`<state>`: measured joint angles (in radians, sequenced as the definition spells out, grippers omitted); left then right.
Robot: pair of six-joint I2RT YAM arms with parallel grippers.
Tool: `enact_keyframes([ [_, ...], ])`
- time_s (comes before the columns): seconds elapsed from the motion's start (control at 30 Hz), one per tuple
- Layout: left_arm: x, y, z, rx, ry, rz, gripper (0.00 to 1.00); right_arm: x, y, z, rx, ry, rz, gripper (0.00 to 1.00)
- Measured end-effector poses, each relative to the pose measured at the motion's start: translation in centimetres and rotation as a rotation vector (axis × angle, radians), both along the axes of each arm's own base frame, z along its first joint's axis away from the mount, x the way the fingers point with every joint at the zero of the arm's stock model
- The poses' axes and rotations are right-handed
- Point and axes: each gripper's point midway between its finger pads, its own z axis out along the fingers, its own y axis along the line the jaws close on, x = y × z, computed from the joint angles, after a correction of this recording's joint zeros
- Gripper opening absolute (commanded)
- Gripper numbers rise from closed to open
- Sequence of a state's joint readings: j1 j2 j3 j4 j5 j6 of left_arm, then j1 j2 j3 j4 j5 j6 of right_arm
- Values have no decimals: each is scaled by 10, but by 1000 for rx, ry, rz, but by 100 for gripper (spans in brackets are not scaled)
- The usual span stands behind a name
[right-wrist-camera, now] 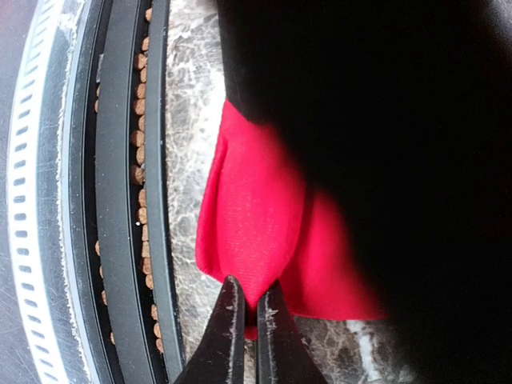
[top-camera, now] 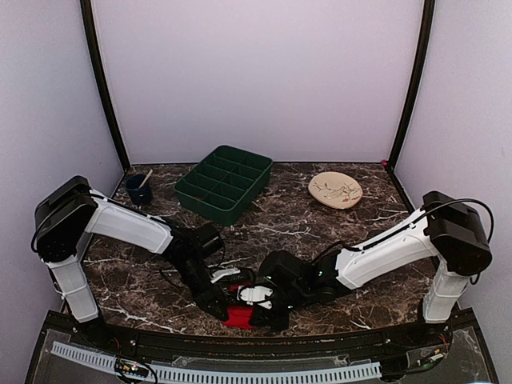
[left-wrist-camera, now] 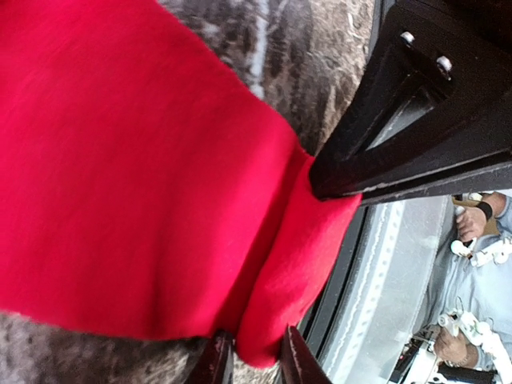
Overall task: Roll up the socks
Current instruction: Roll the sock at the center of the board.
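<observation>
The red socks (top-camera: 238, 315) lie bundled on the marble table close to its front edge, between my two grippers. In the left wrist view the socks (left-wrist-camera: 136, 176) fill most of the frame. My left gripper (left-wrist-camera: 254, 362) has its jaws a little apart, and a rounded fold of sock sits loosely between them. My right gripper (right-wrist-camera: 250, 320) is shut on a thin pinched fold of the socks (right-wrist-camera: 256, 208). From above, the left gripper (top-camera: 221, 305) and the right gripper (top-camera: 266, 307) nearly meet over the bundle and hide most of it.
A green compartment tray (top-camera: 226, 182) stands at the back centre. A dark blue cup with a spoon (top-camera: 139, 190) is at the back left, and a beige plate (top-camera: 335, 190) at the back right. The black and grey front rail (right-wrist-camera: 120, 200) runs right beside the socks.
</observation>
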<state>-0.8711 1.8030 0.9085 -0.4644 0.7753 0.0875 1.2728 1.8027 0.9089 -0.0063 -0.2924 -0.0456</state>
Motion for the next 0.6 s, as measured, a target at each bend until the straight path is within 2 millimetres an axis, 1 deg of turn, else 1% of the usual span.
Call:
enact_keyframes([
  [0.23,15,7,2,23,-57,49,24,7,-1,-1,5,43,-27,0],
  [0.6,36,18,3,63,-144,121,26,9,-3,-1,12,127,-39,0],
])
